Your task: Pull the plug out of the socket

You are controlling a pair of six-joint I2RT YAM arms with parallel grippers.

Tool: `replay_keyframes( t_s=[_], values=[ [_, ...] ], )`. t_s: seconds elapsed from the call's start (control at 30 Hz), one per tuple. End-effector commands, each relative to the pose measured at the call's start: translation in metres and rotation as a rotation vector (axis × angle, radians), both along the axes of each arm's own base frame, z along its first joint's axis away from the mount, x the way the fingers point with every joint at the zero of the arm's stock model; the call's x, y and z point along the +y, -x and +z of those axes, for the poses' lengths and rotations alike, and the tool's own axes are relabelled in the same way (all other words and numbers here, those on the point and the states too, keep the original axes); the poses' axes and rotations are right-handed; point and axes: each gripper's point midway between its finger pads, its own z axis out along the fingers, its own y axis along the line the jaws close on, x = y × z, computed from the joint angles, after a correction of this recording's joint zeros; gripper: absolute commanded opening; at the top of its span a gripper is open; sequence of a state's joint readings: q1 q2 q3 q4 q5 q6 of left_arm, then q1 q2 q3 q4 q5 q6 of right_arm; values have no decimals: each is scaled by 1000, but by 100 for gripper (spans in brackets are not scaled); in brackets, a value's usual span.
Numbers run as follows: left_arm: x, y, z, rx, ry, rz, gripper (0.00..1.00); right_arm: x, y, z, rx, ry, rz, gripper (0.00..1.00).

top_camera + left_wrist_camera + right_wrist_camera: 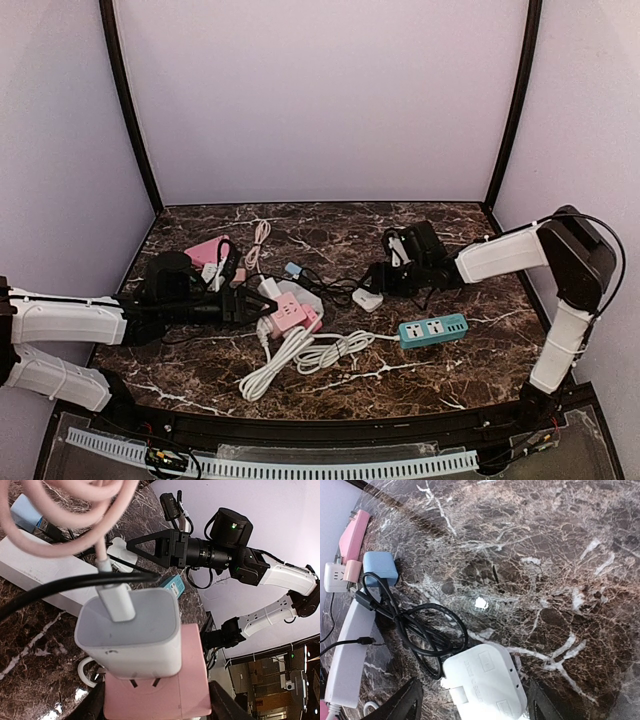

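Observation:
My left gripper [160,705] is shut on a pink socket cube [165,690], with a dark finger on each side of it. A white square charger [132,630] sits plugged into the cube's top face, and a pale cable runs out of it. In the top view the cube [290,312] is left of centre. A flat white plug [485,680] lies loose on the marble between the fingers of my right gripper [475,700]. That gripper is open, with a gap on both sides of the plug. The same plug [367,299] shows just in front of the right gripper [385,280].
A black cable [420,625] coils beside the plug, near a blue adapter [380,567] and a white power strip [347,655]. A teal power strip [433,329] lies front right, a coiled white cord [300,355] front centre, and a pink strip [207,250] back left. Walls enclose three sides.

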State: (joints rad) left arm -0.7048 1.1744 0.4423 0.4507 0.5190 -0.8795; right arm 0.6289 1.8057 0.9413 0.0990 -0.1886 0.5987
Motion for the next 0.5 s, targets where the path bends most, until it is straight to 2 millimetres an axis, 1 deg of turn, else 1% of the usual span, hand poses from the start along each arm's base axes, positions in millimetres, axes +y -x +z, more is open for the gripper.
replay_keyframes(
  t_s=[0.0, 0.03, 0.07, 0.1, 0.13, 0.17, 0.2, 0.23, 0.27, 0.37, 0.4, 0.43, 0.47],
  values=[
    [-11, -3, 58, -143, 111, -57, 32, -16, -7, 33, -112, 46, -27, 75],
    [-13, -3, 56, -131, 101, -68, 31, -19, -6, 40, -132, 58, -31, 77],
    [-13, -6, 61, -147, 102, -71, 31, -23, -5, 46, -147, 73, -33, 79],
    [-14, -7, 57, -131, 88, -82, 30, -27, -4, 52, -165, 80, -35, 81],
    [-16, -10, 64, -154, 89, -92, 30, -28, -2, 61, -190, 78, -26, 82],
    [-16, -11, 60, -157, 68, -101, 29, -28, 1, 70, -213, 73, -13, 82],
    [-19, -14, 64, -158, 64, -121, 29, -26, 7, 79, -238, 60, 12, 82],
    [-20, -15, 67, -185, 55, -143, 29, -21, 13, 93, -276, 37, 45, 83],
    [-24, -16, 71, -177, 52, -181, 28, -16, 20, 103, -305, 20, 79, 83],
    [-32, -16, 82, -241, 28, -304, 28, 6, 50, 133, -387, -49, 219, 83],
    [-36, -15, 84, -223, 18, -352, 28, 12, 60, 141, -404, -72, 255, 84],
    [-37, -15, 86, -264, 5, -384, 28, 17, 69, 147, -418, -94, 287, 84],
    [-40, -16, 89, -260, 0, -413, 28, 23, 78, 154, -433, -114, 317, 85]
  ],
)
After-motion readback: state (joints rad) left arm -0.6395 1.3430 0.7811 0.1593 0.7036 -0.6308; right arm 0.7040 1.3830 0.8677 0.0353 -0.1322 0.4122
